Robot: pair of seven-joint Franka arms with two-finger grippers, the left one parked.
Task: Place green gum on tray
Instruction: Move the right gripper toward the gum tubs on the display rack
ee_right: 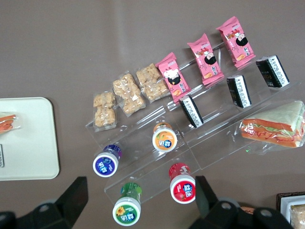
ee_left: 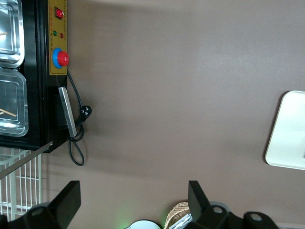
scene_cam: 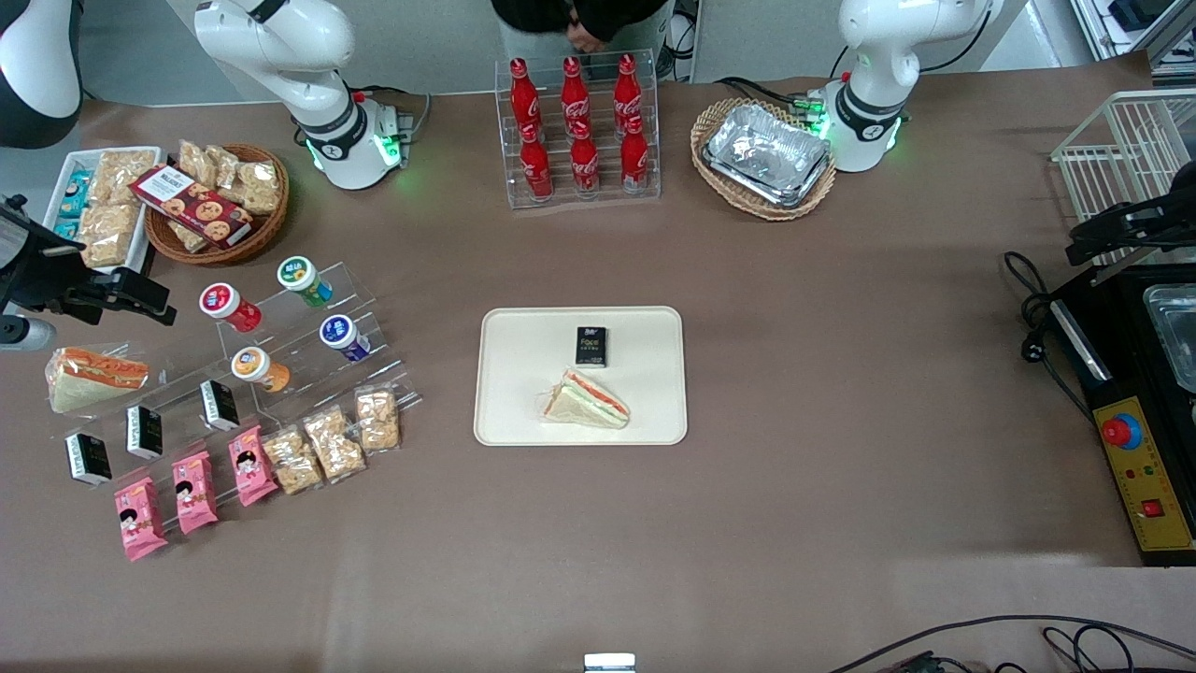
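We hold our gripper [ee_right: 138,202] above the green gum [ee_right: 127,207] — jaws open, empty. Gum sits on its acrylic rack; tray [scene_cam: 505,374] awaits — everything remains.

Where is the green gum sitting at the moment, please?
The green gum stands on the clear tiered rack's top step beside the red gum, toward the working arm's end of the table; the gripper hovers above it, jaws open.

Tray [ee_right: 26,138] cut by the frame edge in right wrist view, sandwich [ee_right: 8,121] on it mostly out of frame, gripper [ee_right: 140,200] fingers partly cropped, gum [ee_right: 127,205] label print too small to read, gripper itself seen in front view.
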